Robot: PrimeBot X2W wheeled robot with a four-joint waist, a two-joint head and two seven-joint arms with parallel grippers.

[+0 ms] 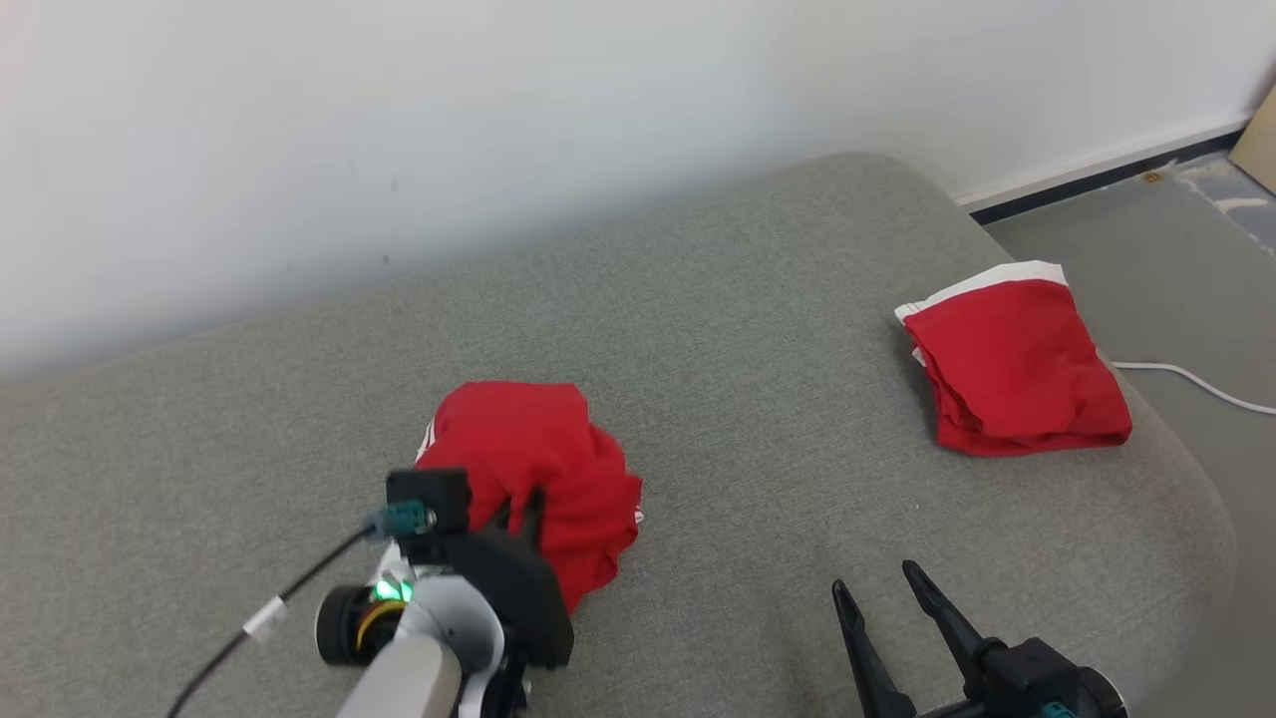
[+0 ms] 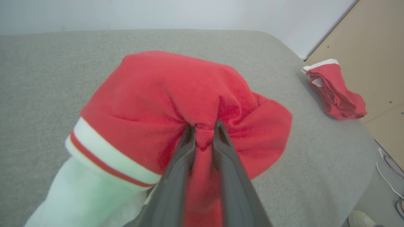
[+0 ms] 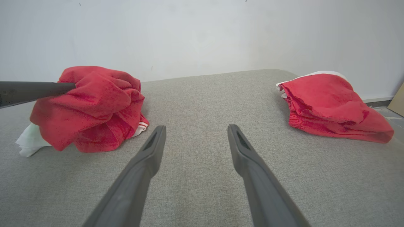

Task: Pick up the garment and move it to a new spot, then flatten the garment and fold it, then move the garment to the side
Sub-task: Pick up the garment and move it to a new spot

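Observation:
The garment (image 1: pixel 533 469) is a crumpled red piece with white trim, bunched on the grey cushion left of centre. My left gripper (image 1: pixel 523 514) is shut on a pinch of its red cloth; in the left wrist view the two fingers squeeze a fold of the garment (image 2: pixel 189 94) at the left gripper (image 2: pixel 203 126). From the right wrist view the garment (image 3: pixel 91 107) is a heap with a left gripper finger (image 3: pixel 34 91) reaching into it. My right gripper (image 1: pixel 882 588) is open above bare cushion at the lower right, and the right gripper (image 3: pixel 195 129) holds nothing.
A second red garment (image 1: pixel 1017 369), folded with a white edge, lies near the cushion's right rim (image 1: pixel 1196 479). A white cable (image 1: pixel 1196 384) runs on the floor beyond it. A white wall (image 1: pixel 399 150) stands behind the cushion. Bare grey fabric lies between the two garments.

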